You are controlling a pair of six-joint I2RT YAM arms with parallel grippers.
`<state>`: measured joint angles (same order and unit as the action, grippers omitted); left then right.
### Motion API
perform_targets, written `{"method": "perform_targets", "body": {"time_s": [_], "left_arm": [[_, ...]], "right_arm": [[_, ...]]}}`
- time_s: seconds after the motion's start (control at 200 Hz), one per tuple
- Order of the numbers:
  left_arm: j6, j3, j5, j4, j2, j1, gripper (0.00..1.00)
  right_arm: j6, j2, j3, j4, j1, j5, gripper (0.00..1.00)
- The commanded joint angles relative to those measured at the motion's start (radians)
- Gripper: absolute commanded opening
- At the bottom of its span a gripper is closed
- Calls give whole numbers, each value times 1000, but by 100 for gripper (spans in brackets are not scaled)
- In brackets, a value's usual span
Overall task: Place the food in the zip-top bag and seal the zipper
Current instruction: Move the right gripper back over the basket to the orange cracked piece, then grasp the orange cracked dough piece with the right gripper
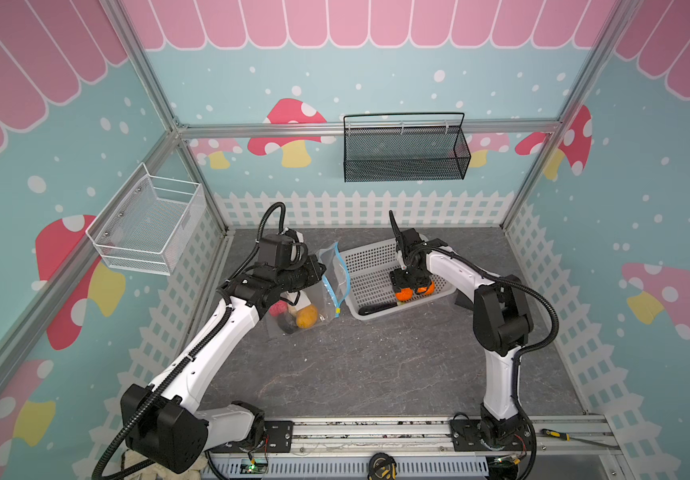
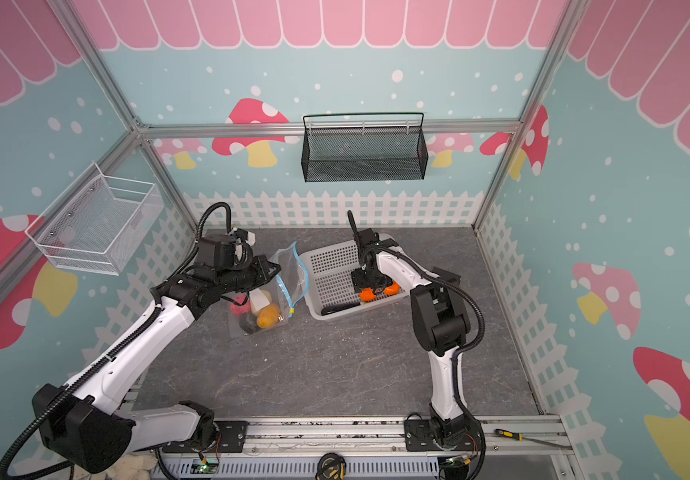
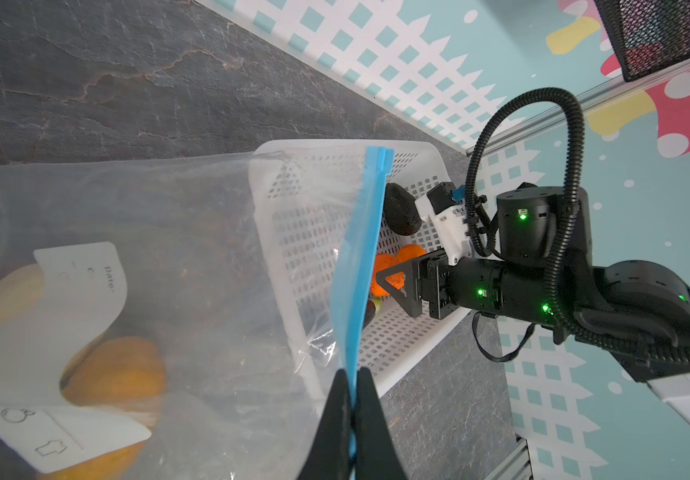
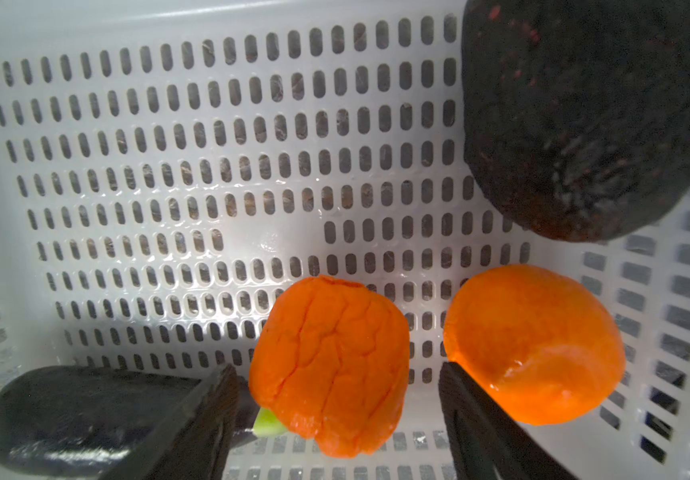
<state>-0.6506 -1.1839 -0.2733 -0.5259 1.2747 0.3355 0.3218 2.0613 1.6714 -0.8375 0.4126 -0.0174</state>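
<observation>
We judge the job about half done. In both top views the bag stands left of centre on the worktop, its mouth unsealed. Inside it lie a pink-red piece, a cream piece, a yellow-orange piece and a small black lump. The left gripper is pinched tight on the blue zipper, holding that edge up. Four pieces wait in the white basket just right of the bag: a wrinkled orange piece, a smooth orange piece, a big black lump and a long dark piece. The right gripper stands wide, one jaw on either side of the wrinkled orange piece, gripping nothing. Sealing is also left.
</observation>
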Motion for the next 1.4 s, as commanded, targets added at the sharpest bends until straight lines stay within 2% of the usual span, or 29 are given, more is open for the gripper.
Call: {"method": "perform_targets", "body": {"time_s": [0.0,0.38,0.7,1.036,1.396], "left_arm": [[-1,9,3,12,7,3,0],[0,8,8,12,13,1,0],[1,6,9,12,23,3,0],[6,-2,16,3,26,2,0],[0,3,27,3,29,2,0]], "right_arm": [[-13,28,38,-3,-7,9,79],[-17,75,37,22,-14,58,72],[-15,66,29,27,-14,83,79],[-13,37,7,45,-14,110,65],[-21,-11,-18,104,-16,145,61]]}}
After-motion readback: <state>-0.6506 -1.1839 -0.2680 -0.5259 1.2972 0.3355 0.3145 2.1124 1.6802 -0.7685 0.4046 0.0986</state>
